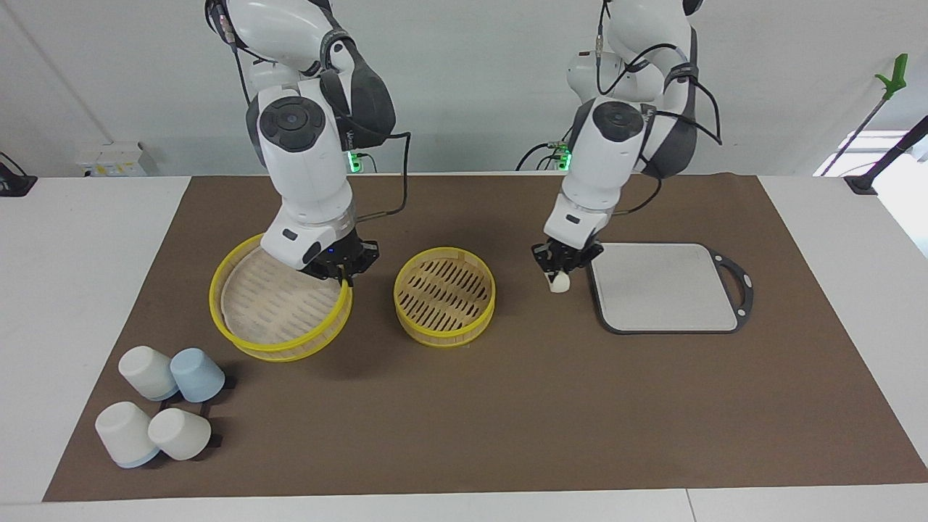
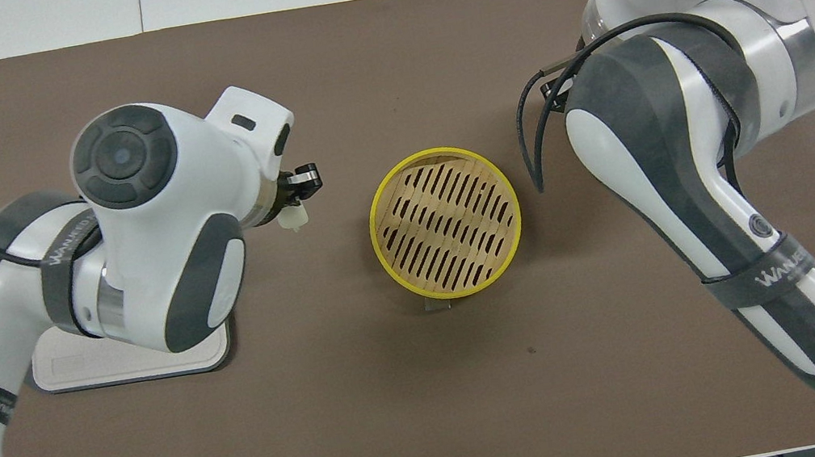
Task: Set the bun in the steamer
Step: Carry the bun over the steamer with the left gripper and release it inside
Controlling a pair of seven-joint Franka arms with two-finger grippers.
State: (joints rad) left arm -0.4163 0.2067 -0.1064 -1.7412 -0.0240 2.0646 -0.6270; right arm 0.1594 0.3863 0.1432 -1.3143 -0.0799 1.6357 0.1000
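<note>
From my seat, working outward from the robots' side, I see the grey square tray (image 1: 663, 286) lying toward the left arm's end of the table, bare on top. The left gripper (image 1: 558, 277) hangs over the brown mat (image 1: 507, 406) just beside the tray's edge, between the tray and the steamer's lower tier (image 1: 444, 297). Its jaws are pinched narrow on the bun (image 1: 559, 283), a small cream-white lump that pokes out below the fingertips; in the overhead view the bun (image 2: 291, 217) shows just under the wrist. I think the bun is clear of the mat, though I cannot be sure from this angle.

The lower tier sits alone at mid-table, yellow-rimmed, its slatted floor open to view. Beside it, toward the right arm's end, is the steamer's upper tier (image 1: 279, 308), tilted, with one side of its yellow rim raised. The right gripper (image 1: 345, 279) is clamped on that raised rim, jaws drawn narrow.

Farthest from the robots, at the right arm's end of the mat, four cups (image 1: 163, 409) lie clustered together, three white and one pale blue.
</note>
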